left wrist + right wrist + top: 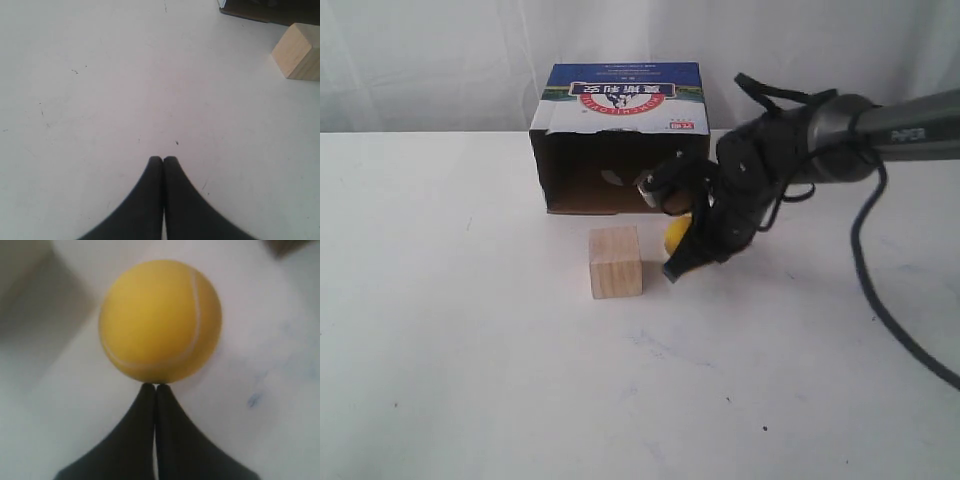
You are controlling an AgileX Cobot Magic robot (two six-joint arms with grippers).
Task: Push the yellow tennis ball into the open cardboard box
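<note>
The yellow tennis ball (675, 232) rests on the white table just in front of the open cardboard box (620, 140), whose dark opening faces the ball. My right gripper (673, 270) is shut, and its joined tips touch the near side of the ball (160, 320), which fills the right wrist view ahead of that gripper (155, 386). The arm hides part of the ball in the exterior view. My left gripper (163, 160) is shut on nothing, high over bare table, and is out of the exterior view.
A pale wooden cube (616, 261) stands on the table just left of the ball, in front of the box. The left wrist view shows this cube (300, 50) and a corner of the box (260, 12). A black cable (880, 300) trails at the right.
</note>
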